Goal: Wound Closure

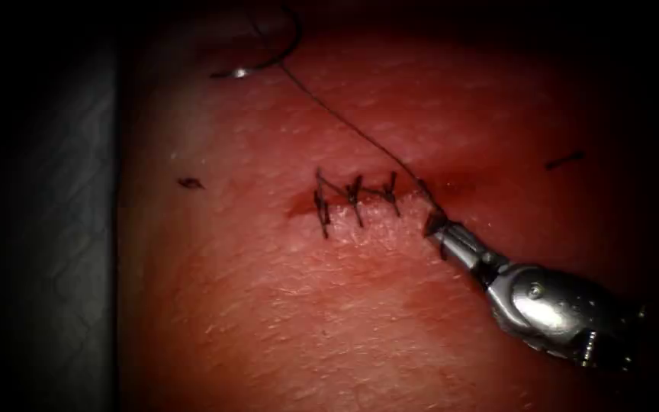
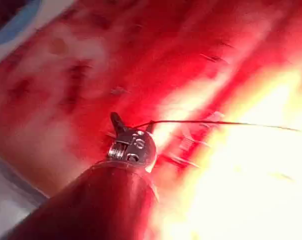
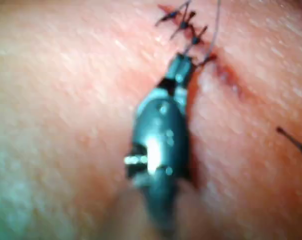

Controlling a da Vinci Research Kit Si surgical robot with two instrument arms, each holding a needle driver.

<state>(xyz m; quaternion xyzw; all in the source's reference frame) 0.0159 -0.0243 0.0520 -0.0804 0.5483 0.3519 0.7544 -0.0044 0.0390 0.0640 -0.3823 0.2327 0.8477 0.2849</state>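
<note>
Pink, bumpy tissue (image 1: 268,305) lies under both tools. Cut (image 1: 360,200) has 3 dark stitches (image 1: 354,200) done; part to the right, by the right tool (image 1: 436,223), looks open, so there's more to sew, I think. Right tool's jaws pinch the thread (image 1: 345,122) right at the cut. Curved shiny needle (image 1: 268,53) lies far off, out of the tissue. Left tool (image 2: 132,131) has thread at its tip; its jaws are open.

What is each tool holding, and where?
Right tool pinches thread where it leaves the cut. Left tool holds nothing; thread just lies across it. Needle lies free.
</note>
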